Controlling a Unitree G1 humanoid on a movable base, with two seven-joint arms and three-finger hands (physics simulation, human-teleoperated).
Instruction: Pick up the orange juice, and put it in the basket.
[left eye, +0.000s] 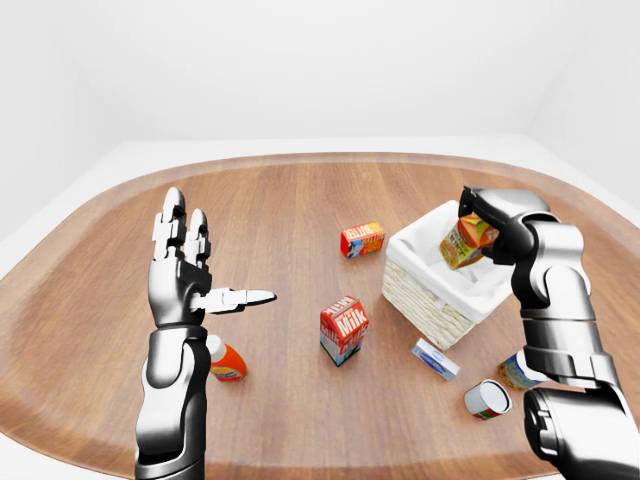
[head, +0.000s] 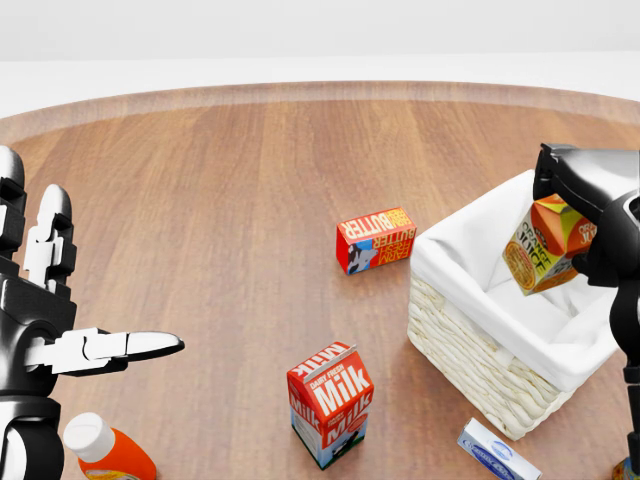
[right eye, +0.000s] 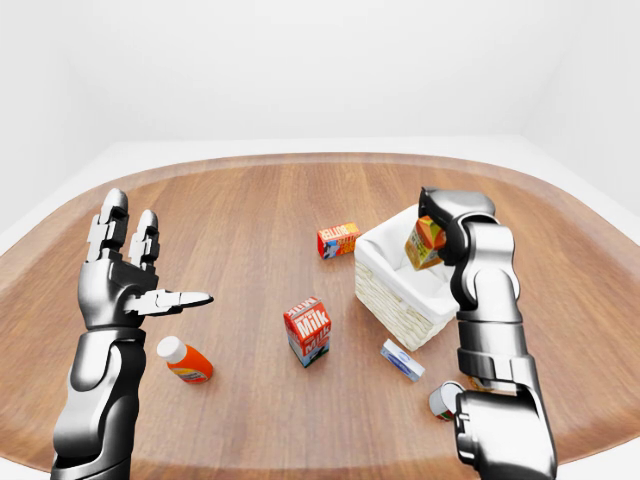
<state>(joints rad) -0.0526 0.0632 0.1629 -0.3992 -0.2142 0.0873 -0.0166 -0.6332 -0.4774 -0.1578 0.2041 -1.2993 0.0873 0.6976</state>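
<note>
Beneath our right hand (head: 590, 215) spreads the broad round wooden desk (head: 230, 190), and directly under the hand sits the pale woven wicker basket with its white cloth lining (head: 480, 345). Our fingers are closed round the small orange-and-green orange juice carton (head: 545, 248), which hangs tilted over the basket's open mouth, apparently not yet resting on the lining.

We judge the carton light and fairly stiff, its printed card smooth enough to slip, so a hold across its flat sides near the gabled top suits it; squeezing hard would likely dent it.

Well away from that hand, our left hand (left eye: 190, 280) stands raised with fingers spread, holding nothing.

From the head view we read the carton's lettering and the basket weave closely, but the hand is cut at the edge. Both eye views show our whole right hand and forearm, plus a tin can (left eye: 486, 398) lying below the basket, which the head view misses.
</note>
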